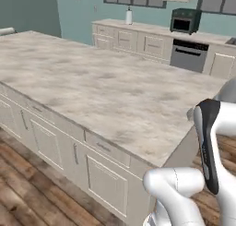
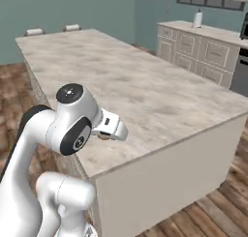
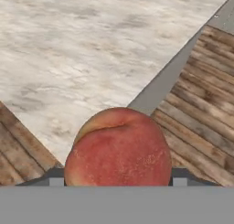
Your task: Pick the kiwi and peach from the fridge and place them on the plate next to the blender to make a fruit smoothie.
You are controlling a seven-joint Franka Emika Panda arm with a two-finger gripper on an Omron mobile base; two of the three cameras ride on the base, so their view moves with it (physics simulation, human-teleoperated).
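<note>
The peach, round and orange-red with a yellowish patch on top, sits large and close in the hand view. My gripper is shut on it, with a dark fingertip showing at each side of the fruit. Beneath it lie the corner of the marble island and the wooden floor. In the right base view my white hand hangs at the island's near corner, with a bit of the peach showing under it. The kiwi, the fridge, the plate and the blender are out of view.
A long marble-topped island with cream cabinet fronts spans both base views. Along the back wall runs a counter with a white bottle, a dark toaster oven and a grey dishwasher. Wooden floor surrounds the island.
</note>
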